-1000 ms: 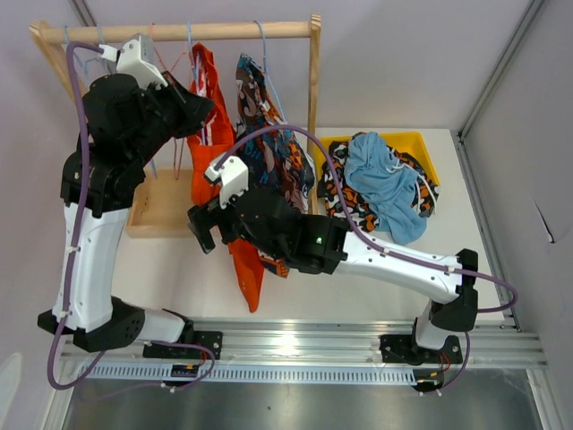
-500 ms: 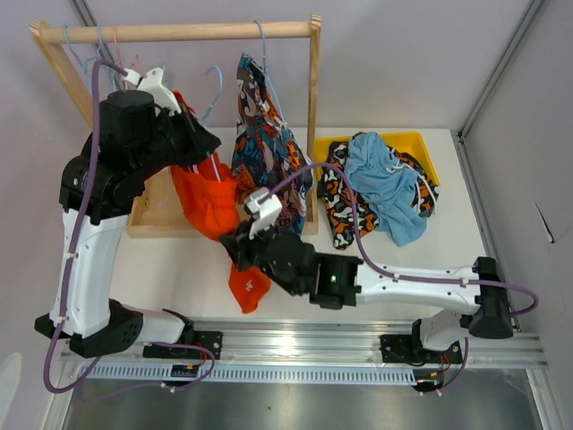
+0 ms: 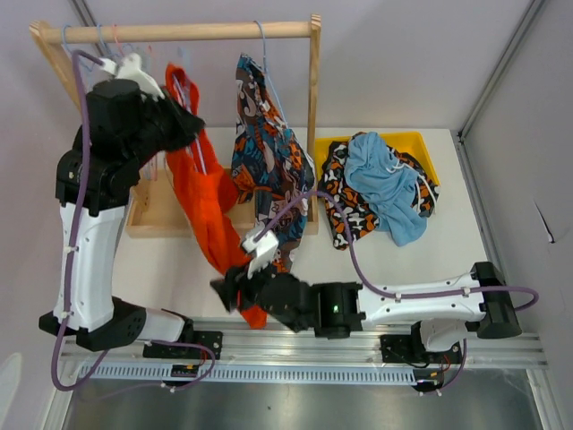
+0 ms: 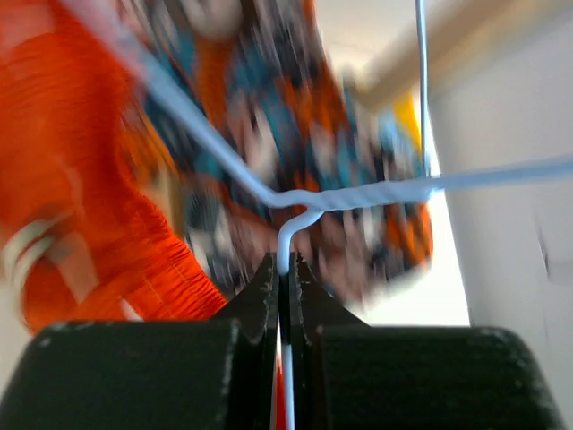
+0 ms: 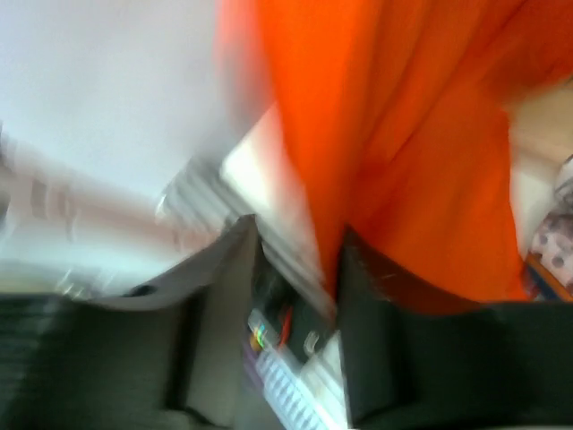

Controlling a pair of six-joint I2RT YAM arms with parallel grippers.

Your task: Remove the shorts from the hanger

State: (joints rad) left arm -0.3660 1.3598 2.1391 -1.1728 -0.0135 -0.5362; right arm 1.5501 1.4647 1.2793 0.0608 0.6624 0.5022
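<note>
The plain red-orange shorts hang on a pale wire hanger, held up left of the rack's middle. My left gripper is shut on that hanger's wire stem. My right gripper is low by the shorts' bottom end near the front rail. In the right wrist view its jaws stand apart, with the orange cloth lying against the right finger and the rail showing through the gap. The blue-orange-white patterned shorts hang on the rod. The dark navy pair is out of view.
A wooden rack with a base tray stands at the back left, with several empty hangers on its rod. A yellow bin at the back right holds the light blue shorts and the camouflage shorts.
My left arm dipped the hanger, then raised it back toward the rod. My right gripper moved down along the red-orange shorts toward the near edge.
</note>
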